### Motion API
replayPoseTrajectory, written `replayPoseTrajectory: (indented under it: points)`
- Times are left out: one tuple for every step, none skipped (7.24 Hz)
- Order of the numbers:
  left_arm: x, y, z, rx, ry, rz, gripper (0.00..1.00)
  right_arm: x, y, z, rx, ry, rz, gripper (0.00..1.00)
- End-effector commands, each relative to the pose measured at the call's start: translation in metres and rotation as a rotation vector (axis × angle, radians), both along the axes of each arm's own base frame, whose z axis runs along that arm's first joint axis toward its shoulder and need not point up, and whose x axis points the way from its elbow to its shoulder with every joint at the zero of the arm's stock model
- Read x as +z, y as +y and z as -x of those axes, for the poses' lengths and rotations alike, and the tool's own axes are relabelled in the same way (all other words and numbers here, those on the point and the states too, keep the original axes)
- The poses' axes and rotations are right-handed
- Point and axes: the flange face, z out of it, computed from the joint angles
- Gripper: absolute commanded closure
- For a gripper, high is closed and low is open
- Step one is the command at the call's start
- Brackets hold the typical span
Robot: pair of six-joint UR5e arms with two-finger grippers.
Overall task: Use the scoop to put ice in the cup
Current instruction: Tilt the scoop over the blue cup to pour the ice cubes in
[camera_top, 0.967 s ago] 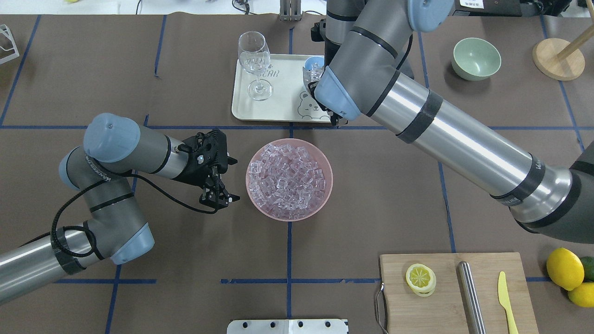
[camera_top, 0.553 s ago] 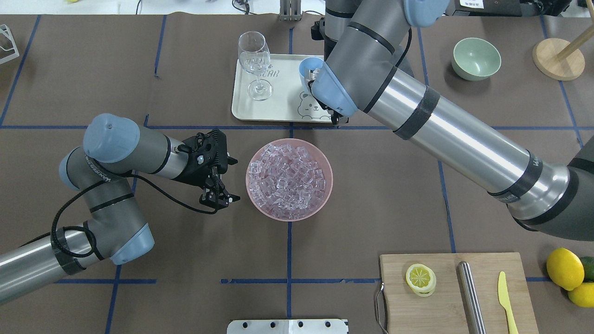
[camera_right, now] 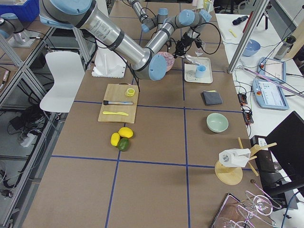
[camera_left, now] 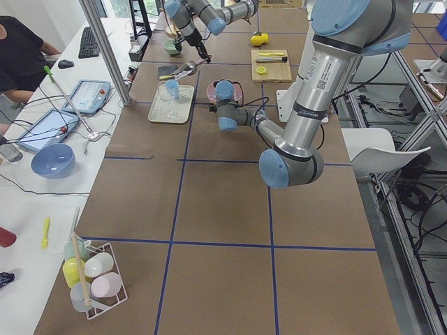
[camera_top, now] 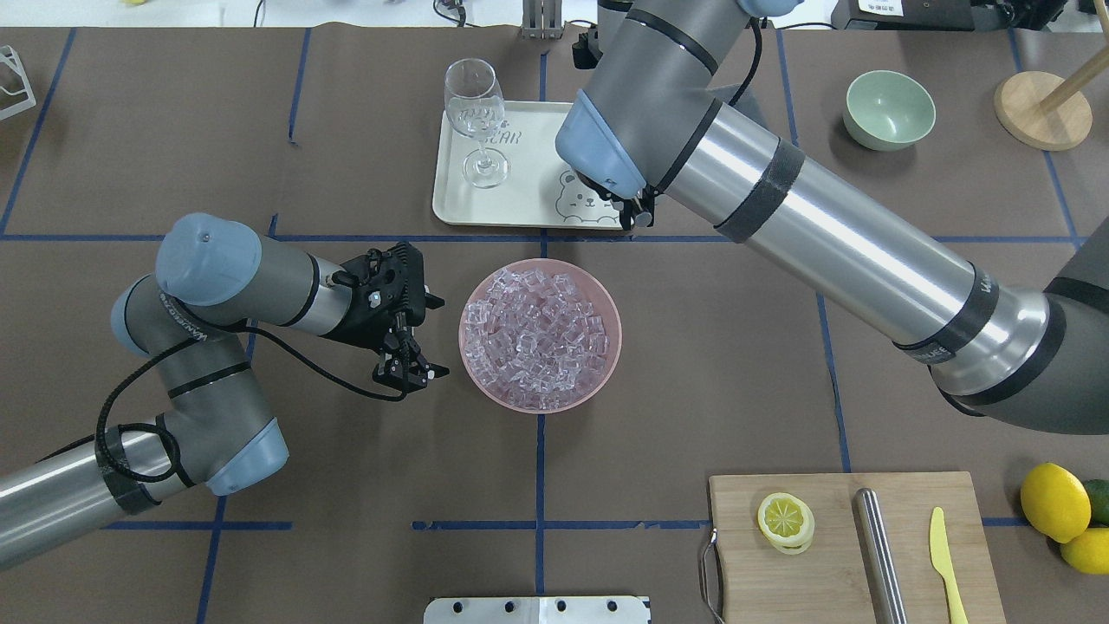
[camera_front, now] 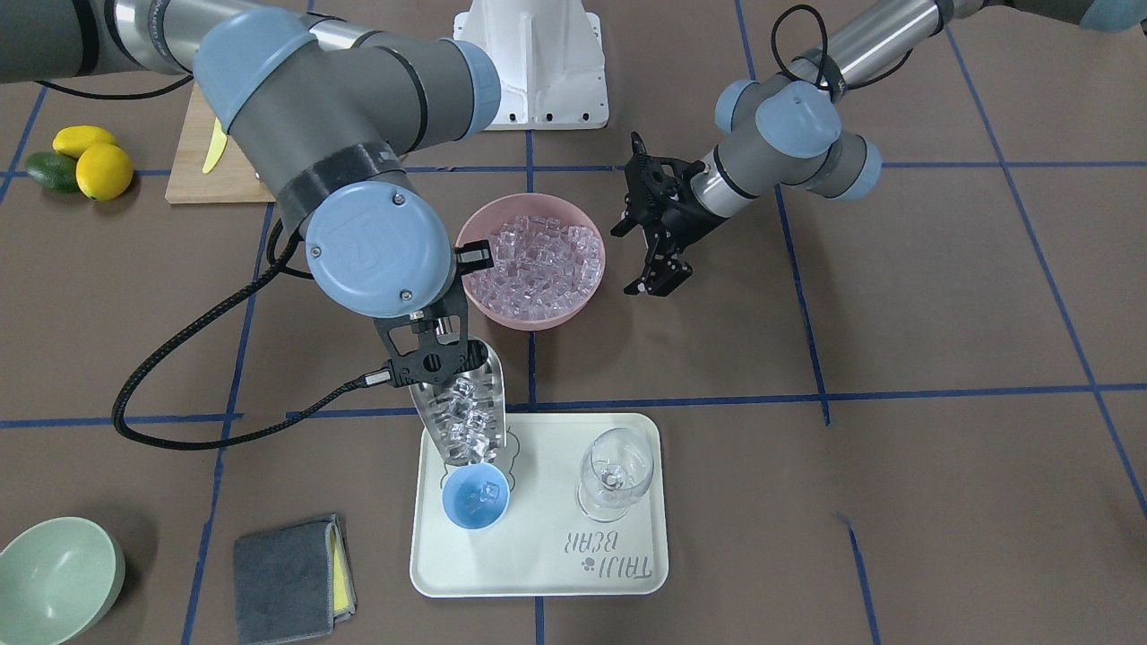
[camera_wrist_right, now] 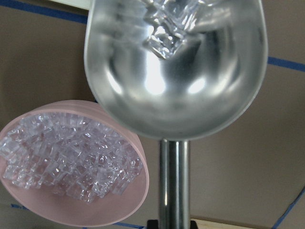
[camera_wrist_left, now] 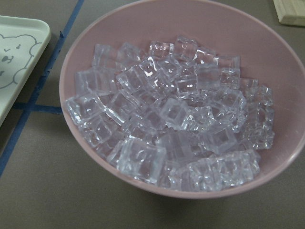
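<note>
My right gripper (camera_front: 437, 356) is shut on the handle of the steel scoop (camera_front: 466, 421). The scoop tilts mouth-down over the light-blue cup (camera_front: 461, 508) on the white tray (camera_front: 538, 560). Ice cubes (camera_front: 468, 408) lie along the trough (camera_wrist_right: 176, 71), and at least one cube sits in the cup. In the overhead view the right arm hides cup and scoop. More ice (camera_wrist_left: 171, 124) fills the pink bowl (camera_top: 618, 338). My left gripper (camera_top: 411, 371) hovers open beside the bowl, holding nothing.
A clear wine glass (camera_front: 614, 475) stands on the tray beside the cup. A grey cloth (camera_front: 291, 564) and a pale green bowl (camera_top: 889, 108) lie off the tray. The cutting board (camera_top: 849, 572) with a lemon slice, steel cylinder and yellow knife sits near the robot.
The right arm has shifted slightly over the tray and now covers the cup in the overhead view. The left arm has not moved.
</note>
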Motion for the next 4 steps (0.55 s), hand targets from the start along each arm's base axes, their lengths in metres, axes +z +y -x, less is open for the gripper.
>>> replayPoseTrajectory:
  points:
    - [-0.0002,0.0000,0.0001,-0.001,0.001,0.000,0.00,-0.0054,-0.0101,0.0055,-0.002,0.018,0.022,1.00]
    - [-0.0002,0.0000,0.0001,-0.001,0.001,0.000,0.00,-0.0091,-0.0175,0.0121,-0.002,0.032,0.038,1.00]
    - [-0.0002,0.0000,0.0001,-0.001,0.001,0.000,0.00,-0.0084,-0.0185,0.0113,-0.003,0.033,0.039,1.00]
    - [-0.0002,-0.0002,0.0001,-0.003,0.000,-0.001,0.00,-0.0048,-0.0183,0.0125,-0.006,0.040,0.045,1.00]
